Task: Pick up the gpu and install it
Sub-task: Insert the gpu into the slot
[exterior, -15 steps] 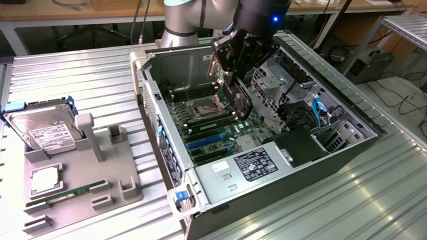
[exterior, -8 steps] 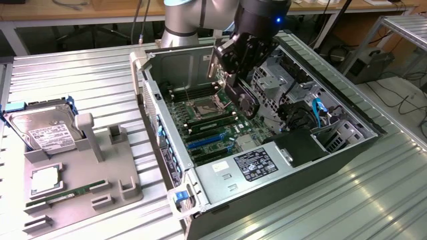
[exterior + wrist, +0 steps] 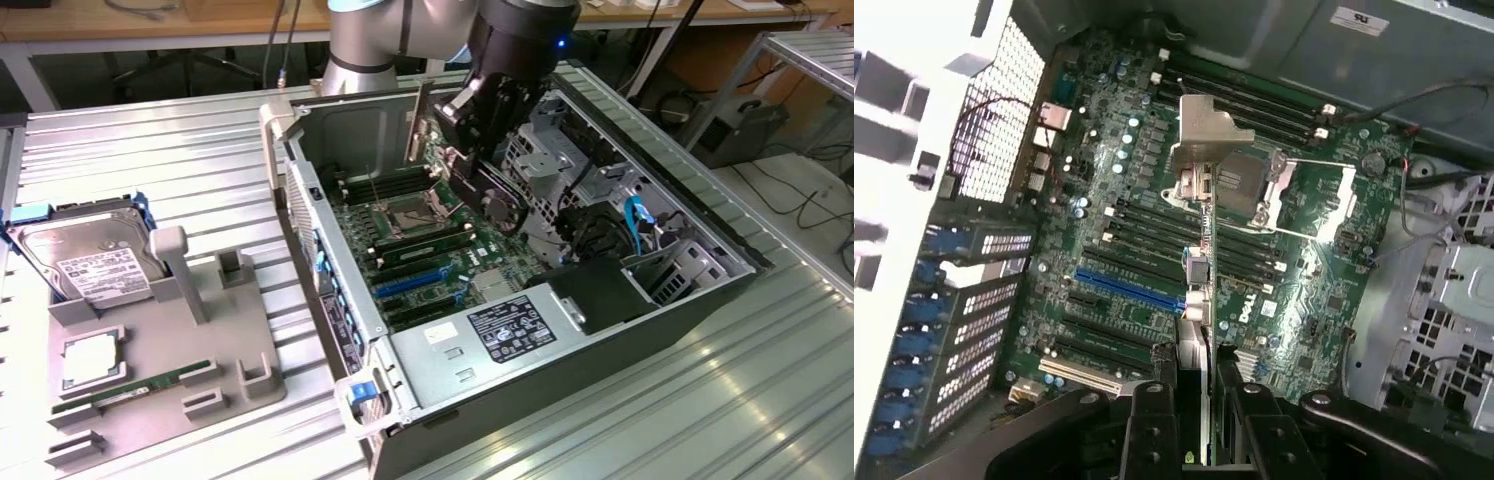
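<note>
The arm (image 3: 523,45) is angled down from upper centre of the exterior view into the open computer case (image 3: 304,205). The gpu (image 3: 485,192) (image 3: 1201,185) is pinched edge-on in the gripper (image 3: 467,135) (image 3: 1199,398) (bracket farthest from the fingers) and held above the motherboard (image 3: 424,245) (image 3: 1104,225).

gpu (image 3: 1207,150) in hand (image 3: 1197,400) above motherboard (image 3: 427,238), inside case (image 3: 697,235), hard drive (image 3: 87,262) at exterior view's left
</note>
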